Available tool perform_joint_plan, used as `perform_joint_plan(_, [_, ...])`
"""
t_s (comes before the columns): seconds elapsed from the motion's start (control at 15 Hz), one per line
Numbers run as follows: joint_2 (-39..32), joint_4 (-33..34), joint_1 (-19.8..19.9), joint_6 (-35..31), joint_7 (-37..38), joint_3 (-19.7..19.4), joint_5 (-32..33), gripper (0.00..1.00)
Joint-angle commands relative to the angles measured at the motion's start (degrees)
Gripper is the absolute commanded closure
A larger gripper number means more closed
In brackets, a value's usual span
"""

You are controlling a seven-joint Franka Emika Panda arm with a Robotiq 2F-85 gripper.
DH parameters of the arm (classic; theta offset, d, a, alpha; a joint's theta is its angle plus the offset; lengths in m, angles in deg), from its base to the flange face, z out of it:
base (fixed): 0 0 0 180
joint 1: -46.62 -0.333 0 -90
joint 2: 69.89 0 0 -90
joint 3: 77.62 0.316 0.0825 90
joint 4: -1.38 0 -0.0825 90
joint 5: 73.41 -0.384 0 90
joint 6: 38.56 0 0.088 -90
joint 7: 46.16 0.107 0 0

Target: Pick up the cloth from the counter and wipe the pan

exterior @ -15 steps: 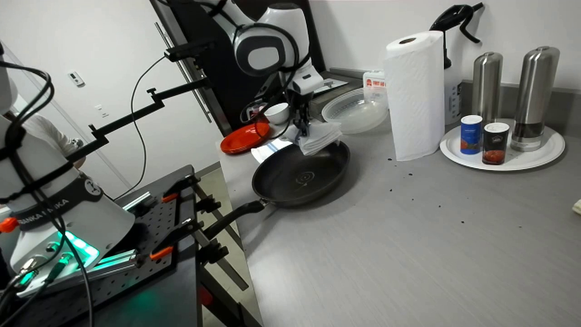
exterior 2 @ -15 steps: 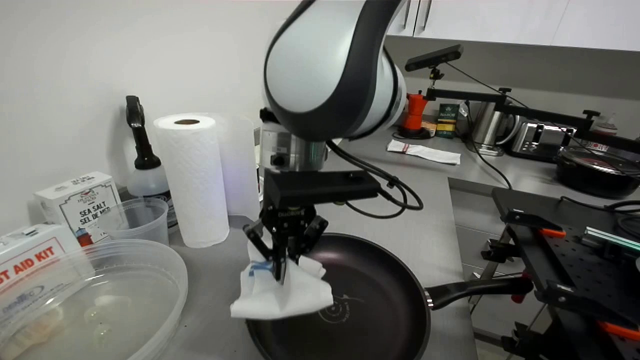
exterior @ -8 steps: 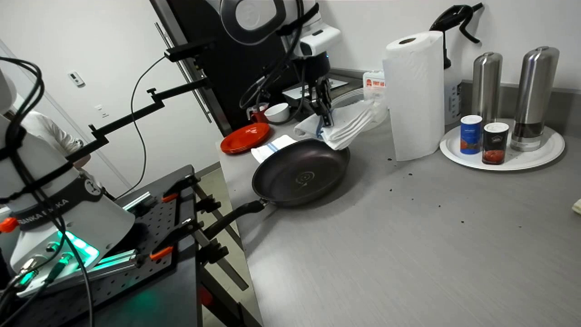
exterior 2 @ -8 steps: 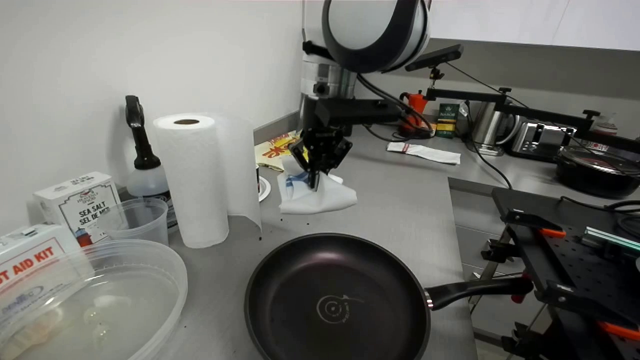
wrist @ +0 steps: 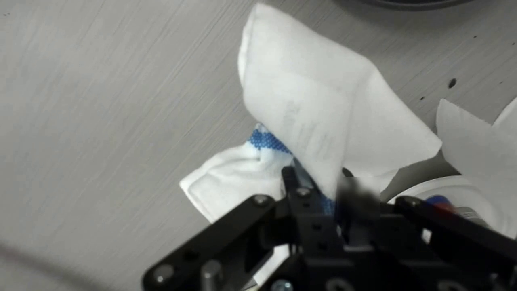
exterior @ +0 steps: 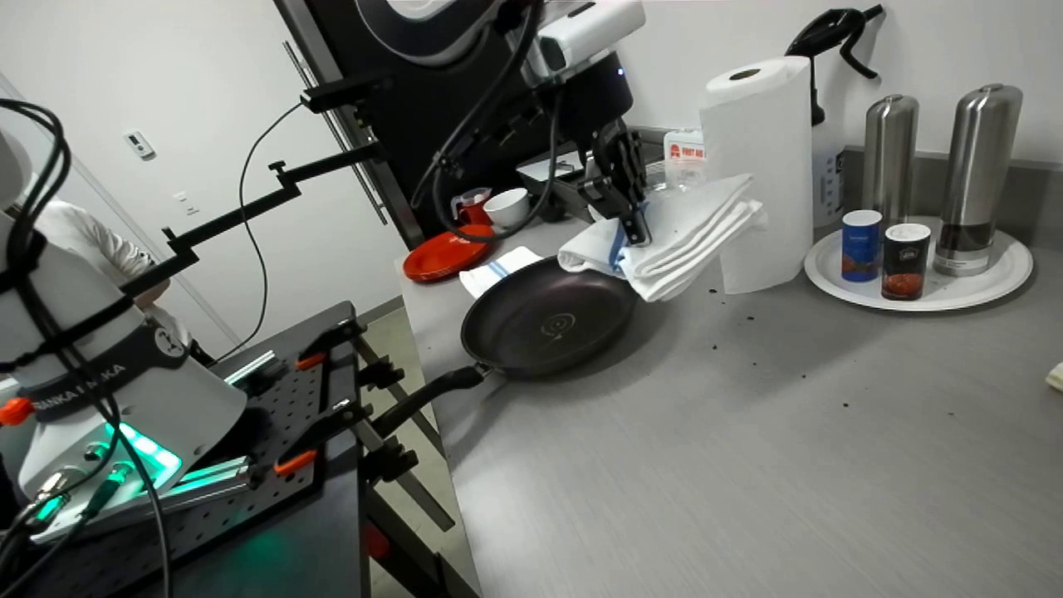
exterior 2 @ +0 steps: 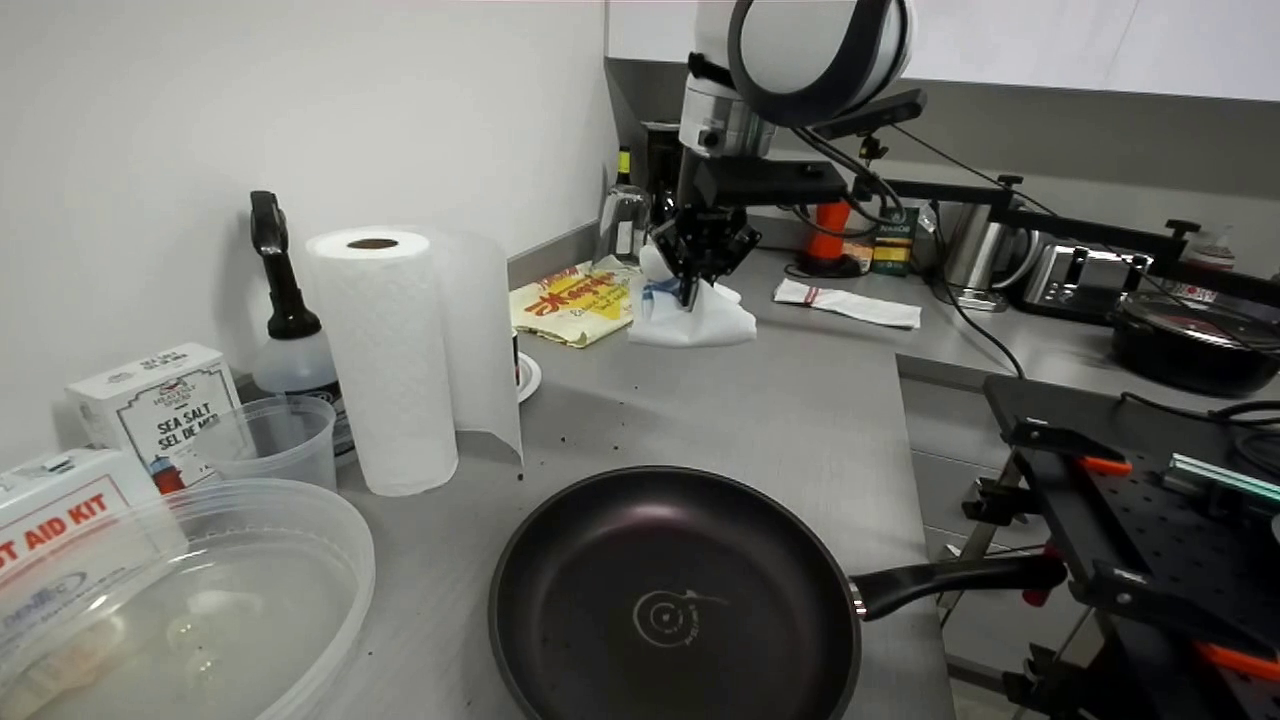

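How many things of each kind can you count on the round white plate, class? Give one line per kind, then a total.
Tall steel canisters: 2
Small white-topped containers: 2
Total on the white plate: 4

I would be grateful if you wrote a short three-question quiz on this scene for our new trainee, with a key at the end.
1. Multiple choice: what is the gripper closed on?
A) a red plate
B) a white cloth with blue striping
C) a white bowl

2. True or false: the handle of the pan reaches out past the edge of the counter.

3. Count: how many tall steel canisters can be seen at the round white plate in an exterior view?

Key:
1. B, held up off the counter.
2. True, as both exterior views show.
3. Two.
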Motion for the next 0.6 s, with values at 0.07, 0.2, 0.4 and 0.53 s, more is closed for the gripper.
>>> perform_joint_plan(0.07, [-3.3,-1.3,1.6,-3.5,4.8,-0.6,-0.8,0.97])
perform_joint_plan(0.2, [-5.3,-1.3,2.6,-4.0,5.6,0.0,-2.2,0.97])
perform_joint_plan(0.4, [-9.0,-0.4,4.1,-4.6,6.2,1.5,-4.8,0.97])
perform_joint_plan(0.53, [-11.6,0.8,5.0,-4.9,6.2,2.5,-7.2,0.97])
